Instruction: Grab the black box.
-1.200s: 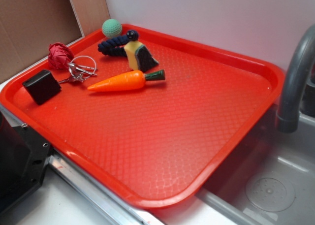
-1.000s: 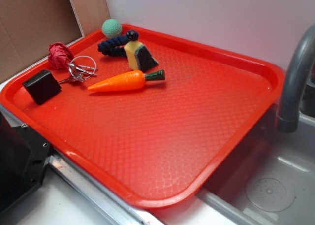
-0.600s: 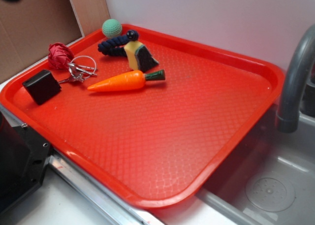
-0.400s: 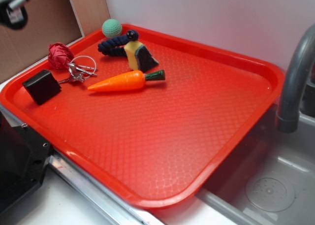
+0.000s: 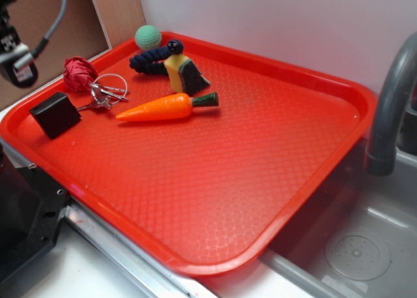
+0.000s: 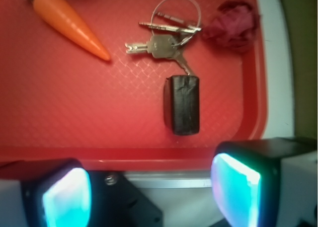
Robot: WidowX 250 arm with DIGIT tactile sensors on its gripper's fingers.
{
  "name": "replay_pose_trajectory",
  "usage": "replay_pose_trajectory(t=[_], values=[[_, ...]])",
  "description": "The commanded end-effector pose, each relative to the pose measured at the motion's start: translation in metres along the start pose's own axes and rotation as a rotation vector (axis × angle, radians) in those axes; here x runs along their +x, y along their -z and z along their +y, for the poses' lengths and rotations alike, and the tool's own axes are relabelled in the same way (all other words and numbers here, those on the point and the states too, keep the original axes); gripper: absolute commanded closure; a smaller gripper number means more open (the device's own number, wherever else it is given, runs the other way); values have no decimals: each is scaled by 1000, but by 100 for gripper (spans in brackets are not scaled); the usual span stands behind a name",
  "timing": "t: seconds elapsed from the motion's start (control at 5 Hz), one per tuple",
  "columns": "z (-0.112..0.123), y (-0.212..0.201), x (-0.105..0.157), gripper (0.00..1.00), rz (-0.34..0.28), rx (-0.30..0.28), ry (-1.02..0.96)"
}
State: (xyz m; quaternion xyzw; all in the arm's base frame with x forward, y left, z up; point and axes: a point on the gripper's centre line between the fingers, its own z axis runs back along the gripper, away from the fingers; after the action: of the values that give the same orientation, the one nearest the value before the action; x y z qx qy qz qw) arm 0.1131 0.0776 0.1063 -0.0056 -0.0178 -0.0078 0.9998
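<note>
The small matte black box lies near the red plastic tray's edge, touching the metal keys. The gripper hovers with jaws wide; descending, it could catch the keys too.

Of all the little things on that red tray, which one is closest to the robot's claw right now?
The black box. In the wrist view it lies just ahead of the open gripper, near the tray's edge; the keys and carrot lie farther off.
</note>
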Motion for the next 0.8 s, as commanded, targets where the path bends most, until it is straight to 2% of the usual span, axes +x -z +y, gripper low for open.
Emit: replay_pose_trajectory(t=[0.0,0.2,0.4,0.6], values=[[22,35,24,0,-95,42,-48],[23,59,35,0,-53,33,31],[24,74,37,0,-23,-57,-10],[18,77,35,7,56,-56,12]])
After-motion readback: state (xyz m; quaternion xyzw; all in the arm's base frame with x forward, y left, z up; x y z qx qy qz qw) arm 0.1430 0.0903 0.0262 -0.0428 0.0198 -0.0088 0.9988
